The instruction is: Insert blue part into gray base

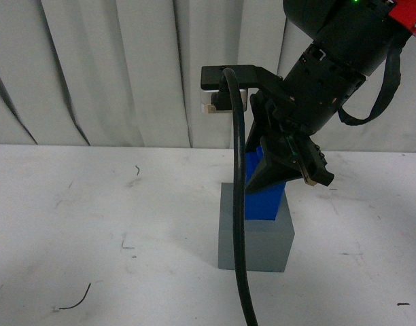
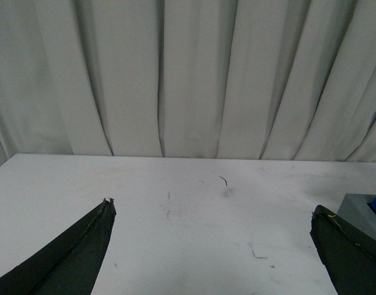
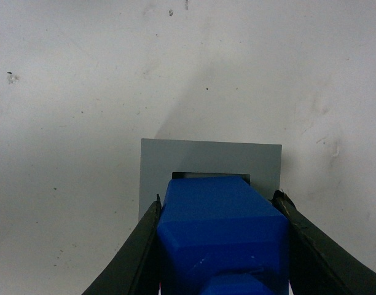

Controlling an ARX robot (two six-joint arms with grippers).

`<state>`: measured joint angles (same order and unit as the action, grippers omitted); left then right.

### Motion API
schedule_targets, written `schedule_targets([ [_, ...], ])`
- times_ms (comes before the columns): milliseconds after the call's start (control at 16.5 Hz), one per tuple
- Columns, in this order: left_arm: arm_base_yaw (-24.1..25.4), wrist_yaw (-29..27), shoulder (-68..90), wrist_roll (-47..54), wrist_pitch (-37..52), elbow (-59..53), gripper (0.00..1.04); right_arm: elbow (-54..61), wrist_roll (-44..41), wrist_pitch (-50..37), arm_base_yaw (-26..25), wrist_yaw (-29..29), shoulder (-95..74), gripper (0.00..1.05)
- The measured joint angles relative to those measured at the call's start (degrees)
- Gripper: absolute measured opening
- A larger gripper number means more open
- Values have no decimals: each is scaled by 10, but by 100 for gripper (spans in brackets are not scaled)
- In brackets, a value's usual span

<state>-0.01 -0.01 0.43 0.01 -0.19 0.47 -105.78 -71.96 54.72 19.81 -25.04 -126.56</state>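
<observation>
A thin dark thread (image 1: pixel 75 299) lies loose on the counter (image 1: pixel 92 244), near its front edge, left side. A black cable (image 1: pixel 240 224) hangs down across the front view and passes in front of the gray base (image 1: pixel 266 244). The base sits flat on the counter, right of ctr, approx midway btwn front & back edges.

The blue part (image 1: pixel 266 204) stands w/ its lower end in the recess in the base's top. Most of its length sticks up above the rim. The right tool (image 3: pixel 219 196) comes down from above and is clamped on the blue part, w/ its fingers (image 3: pixel 139 252) pressed against opposite sides. In the right wrist view a dark strip of recess shows along one side of the blue part. It's prob. not fully seated, but the depth can't be judged from these angles.

The left tool (image 2: pixel 212 207) is spread wide w/ nothing btwn its fingers and hangs over bare counter. A corner of the base & a sliver of blue show just past one finger.

Beyond the counter's back edge hangs a pale pleated curtain (image 1: pixel 113 68).
</observation>
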Motion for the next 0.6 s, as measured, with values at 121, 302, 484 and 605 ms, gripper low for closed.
schedule_targets([
  [121, 0, 0, 0, 0, 0, 0, 98, 7, 0, -4, -1, 4, 4, 47],
  [302, 0, 0, 0, 0, 0, 0, 98, 14, 0, -11, -4, 7, 9, 47],
  [484, 0, 0, 0, 0, 0, 0, 98, 24, 4, -26, -7, 11, 9, 47],
  [605, 0, 0, 0, 0, 0, 0, 98, 33, 5, -35, -7, 15, 9, 47],
])
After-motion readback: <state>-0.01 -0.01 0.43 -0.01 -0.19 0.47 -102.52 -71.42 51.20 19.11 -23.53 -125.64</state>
